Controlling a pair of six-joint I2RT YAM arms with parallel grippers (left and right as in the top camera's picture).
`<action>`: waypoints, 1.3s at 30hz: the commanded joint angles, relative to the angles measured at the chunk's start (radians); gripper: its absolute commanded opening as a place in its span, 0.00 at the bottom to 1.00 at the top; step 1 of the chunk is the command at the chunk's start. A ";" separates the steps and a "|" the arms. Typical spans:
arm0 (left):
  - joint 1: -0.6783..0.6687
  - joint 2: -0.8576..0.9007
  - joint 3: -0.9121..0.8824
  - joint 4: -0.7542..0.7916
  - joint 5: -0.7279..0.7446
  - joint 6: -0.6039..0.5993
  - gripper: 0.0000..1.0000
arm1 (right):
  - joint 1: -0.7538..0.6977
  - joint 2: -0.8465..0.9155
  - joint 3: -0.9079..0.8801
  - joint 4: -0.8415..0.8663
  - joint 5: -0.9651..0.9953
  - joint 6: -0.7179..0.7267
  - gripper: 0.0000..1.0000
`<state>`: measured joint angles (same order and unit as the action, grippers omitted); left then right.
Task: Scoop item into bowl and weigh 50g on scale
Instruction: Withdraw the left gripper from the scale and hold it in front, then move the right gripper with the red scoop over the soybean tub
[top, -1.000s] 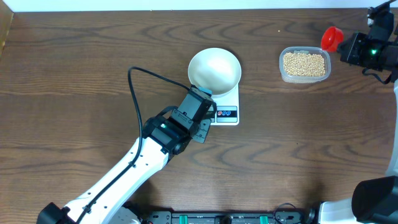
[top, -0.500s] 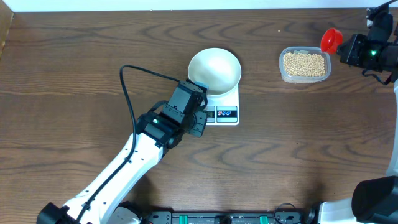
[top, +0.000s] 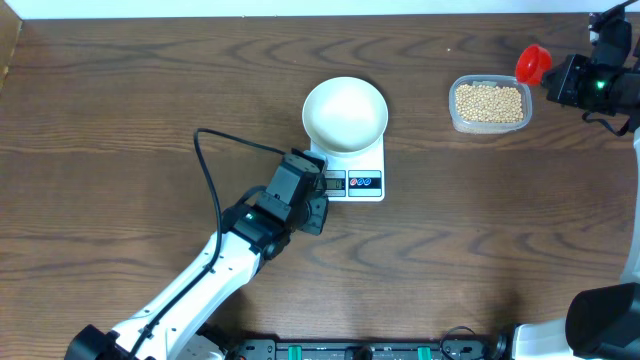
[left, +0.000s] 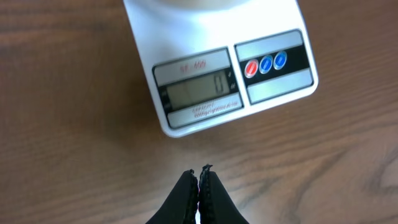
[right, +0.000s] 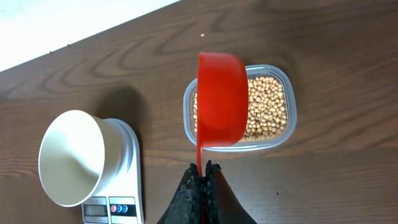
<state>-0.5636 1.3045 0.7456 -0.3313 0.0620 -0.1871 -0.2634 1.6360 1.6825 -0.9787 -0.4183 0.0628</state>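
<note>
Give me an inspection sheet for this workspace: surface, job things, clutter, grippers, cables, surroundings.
Surface: dark wooden table.
Job's things: empty white bowl sits on the white scale, whose display looks like zero; beans fill a clear tub to the right.
Clutter: nothing seen.
Grippers: left gripper shut, empty, in front of the scale; right gripper shut on the red scoop by its handle, near the tub.
Cables: black cable loops beside the left gripper.
Surroundings: white strip beyond the table's far edge.
</note>
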 joint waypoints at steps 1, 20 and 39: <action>0.004 -0.018 -0.020 -0.011 0.006 0.018 0.07 | 0.003 -0.001 0.017 -0.008 -0.010 -0.016 0.01; 0.004 -0.018 -0.020 -0.064 0.006 0.048 0.38 | 0.003 -0.001 0.017 -0.012 -0.010 -0.027 0.01; 0.004 -0.018 -0.020 -0.064 0.006 0.048 0.88 | 0.003 -0.001 0.017 -0.017 -0.010 -0.035 0.01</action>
<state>-0.5636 1.2987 0.7269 -0.3927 0.0727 -0.1490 -0.2634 1.6360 1.6825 -0.9916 -0.4187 0.0441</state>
